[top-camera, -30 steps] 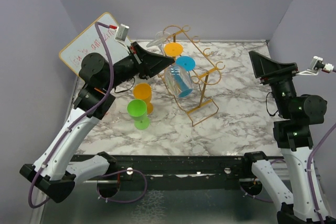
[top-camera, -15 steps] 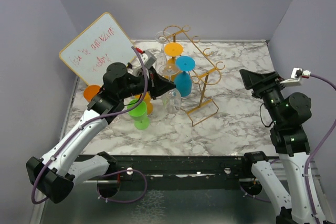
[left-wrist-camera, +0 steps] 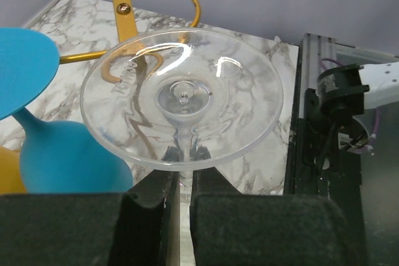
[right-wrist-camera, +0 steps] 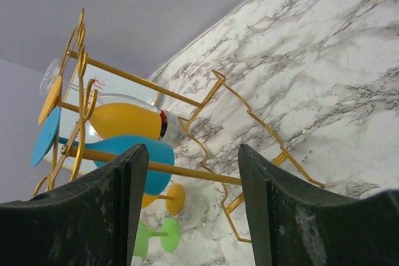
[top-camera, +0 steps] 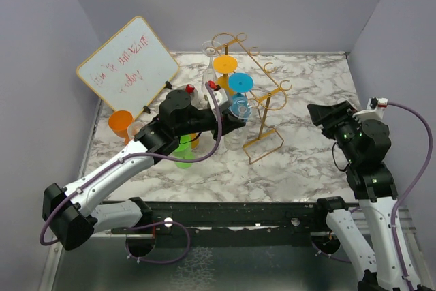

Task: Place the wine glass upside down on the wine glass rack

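My left gripper (top-camera: 235,120) is shut on the stem of a clear wine glass (top-camera: 239,106), right beside the near side of the gold wire wine glass rack (top-camera: 267,100). In the left wrist view the glass's round foot (left-wrist-camera: 184,98) faces the camera and its stem runs between my fingers (left-wrist-camera: 212,185); the bowl is hidden. The rack's bars (left-wrist-camera: 124,4) are just behind it. A blue glass (top-camera: 240,84) and an orange glass (top-camera: 225,65) hang on the rack. My right gripper (top-camera: 328,114) is open and empty, right of the rack (right-wrist-camera: 187,169).
A green glass (top-camera: 182,158) and an orange glass (top-camera: 195,140) stand on the marble under my left arm. An orange cup (top-camera: 120,124) and a whiteboard (top-camera: 128,66) are at the left. Another clear glass (top-camera: 208,50) is at the rack's far end.
My left arm has swung from up near the whiteboard down and right to the rack's near side, carrying the clear glass. My right gripper has moved a little down and left.
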### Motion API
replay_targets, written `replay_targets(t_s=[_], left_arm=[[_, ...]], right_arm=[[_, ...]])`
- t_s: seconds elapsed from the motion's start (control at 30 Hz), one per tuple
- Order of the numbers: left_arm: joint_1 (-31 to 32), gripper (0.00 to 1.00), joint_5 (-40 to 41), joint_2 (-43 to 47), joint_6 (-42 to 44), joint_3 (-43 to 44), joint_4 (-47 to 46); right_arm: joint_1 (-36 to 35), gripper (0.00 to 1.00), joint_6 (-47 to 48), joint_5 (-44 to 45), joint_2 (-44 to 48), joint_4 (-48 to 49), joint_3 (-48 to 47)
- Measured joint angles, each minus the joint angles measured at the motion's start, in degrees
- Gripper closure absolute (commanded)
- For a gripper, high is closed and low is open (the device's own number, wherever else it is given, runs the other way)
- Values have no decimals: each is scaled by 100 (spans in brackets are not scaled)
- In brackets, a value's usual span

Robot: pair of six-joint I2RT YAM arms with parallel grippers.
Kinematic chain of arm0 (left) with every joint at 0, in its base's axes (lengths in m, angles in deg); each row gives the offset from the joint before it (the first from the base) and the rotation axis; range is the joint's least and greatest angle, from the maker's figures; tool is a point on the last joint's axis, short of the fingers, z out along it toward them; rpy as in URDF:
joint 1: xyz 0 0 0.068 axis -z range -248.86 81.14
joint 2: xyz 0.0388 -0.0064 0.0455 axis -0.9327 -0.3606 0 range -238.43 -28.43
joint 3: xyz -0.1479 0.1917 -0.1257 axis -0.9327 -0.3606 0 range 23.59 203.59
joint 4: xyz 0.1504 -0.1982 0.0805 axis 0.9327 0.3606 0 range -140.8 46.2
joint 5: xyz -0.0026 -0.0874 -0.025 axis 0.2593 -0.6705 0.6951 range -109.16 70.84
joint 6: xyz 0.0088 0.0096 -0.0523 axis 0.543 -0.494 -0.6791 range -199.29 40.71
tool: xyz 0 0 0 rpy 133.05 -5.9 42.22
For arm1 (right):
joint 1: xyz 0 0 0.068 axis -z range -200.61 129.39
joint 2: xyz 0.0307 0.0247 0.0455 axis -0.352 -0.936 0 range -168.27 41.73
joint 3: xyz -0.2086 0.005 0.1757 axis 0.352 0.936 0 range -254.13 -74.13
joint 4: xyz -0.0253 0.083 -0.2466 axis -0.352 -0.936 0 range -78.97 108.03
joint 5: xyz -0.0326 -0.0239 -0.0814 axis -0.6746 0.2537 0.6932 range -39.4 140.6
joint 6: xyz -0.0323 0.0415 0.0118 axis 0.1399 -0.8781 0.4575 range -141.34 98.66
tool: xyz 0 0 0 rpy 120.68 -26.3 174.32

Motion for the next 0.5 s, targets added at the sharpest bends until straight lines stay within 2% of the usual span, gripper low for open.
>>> replay_targets(t_s=[0.17,0.5], left_arm=[[15,100,358,-70,208,-122,-260],[17,100,483,-363,435,-122,-601]], right_arm=[[0,36,0,0,-15,-31,33],[0,36,0,-2,-153,-20,52]])
